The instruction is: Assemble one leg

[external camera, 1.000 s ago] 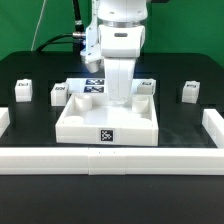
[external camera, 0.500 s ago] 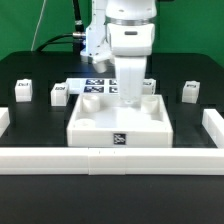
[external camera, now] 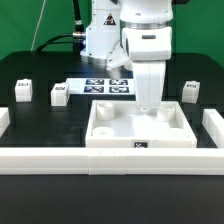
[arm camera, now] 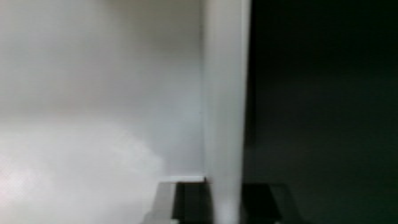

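From where I stand I count three small white blocks on the black table (external camera: 45, 125), none of them touched by anything. The first leg (external camera: 23, 92) and the second leg (external camera: 59, 94) sit near each other toward the exterior view's left, each upright with a dark tag on its top face. The third leg (external camera: 189, 92) stands alone on the exterior view's right, just behind the tray's far corner. A fourth I cannot find.

There is one tray (external camera: 112, 139), a big white one with a raised rim and a single tag on its front wall. It sits just behind the front rail (external camera: 60, 160). Two more rail ends show, one side rail (external camera: 5, 122) at the exterior view's left and another side rail (external camera: 213, 127) at its right.

The one arm comes down over the tray's back edge. Its gripper (external camera: 150, 104) is clamped on the tray's rim. In the wrist view the gripper (arm camera: 226, 203) has that white rim running straight between two dark fingers (arm camera: 187, 205).

One marker board (external camera: 100, 87) lies flat behind the tray, partly hidden by the arm.
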You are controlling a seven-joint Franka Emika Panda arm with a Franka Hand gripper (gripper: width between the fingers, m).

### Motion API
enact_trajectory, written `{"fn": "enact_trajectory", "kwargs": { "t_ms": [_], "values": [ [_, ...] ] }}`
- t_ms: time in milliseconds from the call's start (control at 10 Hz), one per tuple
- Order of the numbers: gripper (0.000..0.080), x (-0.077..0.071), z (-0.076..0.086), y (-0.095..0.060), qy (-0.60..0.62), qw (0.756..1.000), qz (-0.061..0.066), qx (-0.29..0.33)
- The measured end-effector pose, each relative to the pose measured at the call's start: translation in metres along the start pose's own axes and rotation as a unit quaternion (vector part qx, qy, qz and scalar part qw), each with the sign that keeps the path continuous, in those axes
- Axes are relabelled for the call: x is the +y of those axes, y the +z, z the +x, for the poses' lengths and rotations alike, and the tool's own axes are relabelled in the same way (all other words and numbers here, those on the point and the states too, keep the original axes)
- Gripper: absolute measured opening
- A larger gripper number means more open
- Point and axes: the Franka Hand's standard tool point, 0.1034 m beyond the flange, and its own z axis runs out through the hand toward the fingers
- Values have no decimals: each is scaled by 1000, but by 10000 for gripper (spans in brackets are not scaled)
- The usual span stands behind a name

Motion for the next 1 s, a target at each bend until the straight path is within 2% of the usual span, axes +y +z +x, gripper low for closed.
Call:
{"fn": "enact_trajectory", "kwargs": {
  "t_ms": [200, 400, 500, 900, 1000],
  "values": [
    [64, 0, 1, 0, 1, 1000, -1, 1],
    [64, 4, 15, 0, -8, 1000, -6, 6],
    [64, 8, 19, 0, -11, 1000, -14, 9],
    [64, 21, 37, -1, 0, 1000, -22, 15],
    [64, 23, 41, -1, 3, 1000, -20, 14]
  ]
}}
